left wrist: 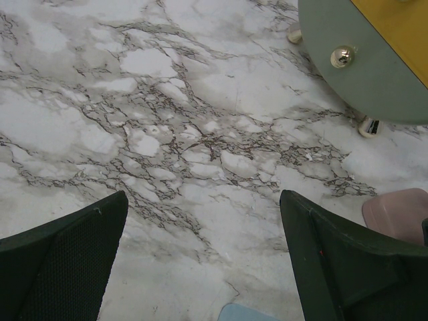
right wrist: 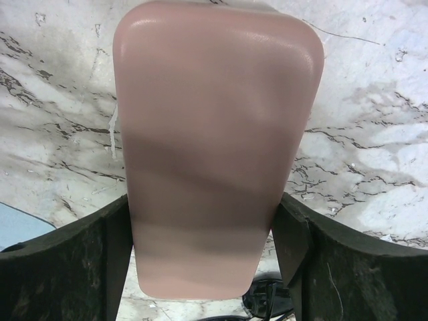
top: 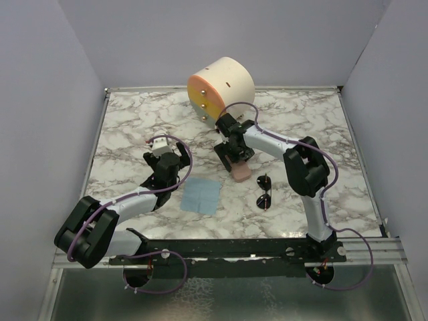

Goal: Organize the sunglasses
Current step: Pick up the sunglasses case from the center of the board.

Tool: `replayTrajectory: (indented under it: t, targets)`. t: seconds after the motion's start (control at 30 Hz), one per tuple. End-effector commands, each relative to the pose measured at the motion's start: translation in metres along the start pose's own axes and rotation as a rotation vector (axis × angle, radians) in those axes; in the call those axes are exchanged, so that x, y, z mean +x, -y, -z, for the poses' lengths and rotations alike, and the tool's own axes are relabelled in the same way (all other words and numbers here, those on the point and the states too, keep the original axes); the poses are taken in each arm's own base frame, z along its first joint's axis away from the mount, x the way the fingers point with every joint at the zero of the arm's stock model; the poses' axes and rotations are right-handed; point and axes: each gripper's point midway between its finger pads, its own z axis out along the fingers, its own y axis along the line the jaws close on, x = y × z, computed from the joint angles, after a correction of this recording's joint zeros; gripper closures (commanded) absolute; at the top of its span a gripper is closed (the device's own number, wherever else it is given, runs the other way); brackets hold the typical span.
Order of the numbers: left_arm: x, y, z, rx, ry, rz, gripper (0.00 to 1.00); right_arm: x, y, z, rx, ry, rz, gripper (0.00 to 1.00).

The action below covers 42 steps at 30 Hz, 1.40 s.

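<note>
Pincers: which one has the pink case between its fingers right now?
The right pincer: the pink case sits between its fingers. The left pincer is open over the marble tabletop, nothing between its fingers.

Marble table right of sunglasses: bare, free way in from that side. On their left, pink case near, right gripper astride it. Blue cloth flat, just beside left gripper. Round drum blocks far middle.
</note>
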Motion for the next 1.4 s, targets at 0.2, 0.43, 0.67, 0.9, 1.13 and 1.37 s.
replayTrajectory:
  t: [0.2, 0.43, 0.67, 0.9, 1.13, 1.37]
  targets:
    - [-0.007, -0.002, 0.001, -0.007, 0.027, 0.019, 0.01, 0.053, -0.003, -0.034, 0.008, -0.201, 0.063, 0.51]
    - [-0.006, -0.002, 0.0, -0.008, 0.025, 0.017, 0.01, 0.051, -0.003, -0.033, 0.008, -0.181, 0.06, 0.95]
    - [-0.005, -0.003, 0.0, -0.009, 0.022, 0.015, 0.01, 0.049, -0.006, -0.034, -0.007, -0.152, 0.056, 0.98]
    - [-0.005, -0.002, 0.0, -0.008, 0.022, 0.012, 0.01, 0.041, -0.012, -0.03, -0.03, -0.11, 0.043, 0.99]
    - [-0.002, -0.002, -0.002, -0.01, 0.012, 0.003, 0.01, 0.02, -0.019, -0.006, -0.057, -0.007, 0.018, 0.99]
    - [0.002, -0.001, -0.006, -0.018, 0.001, -0.012, 0.01, -0.005, -0.029, 0.041, -0.122, 0.142, 0.026, 0.99]
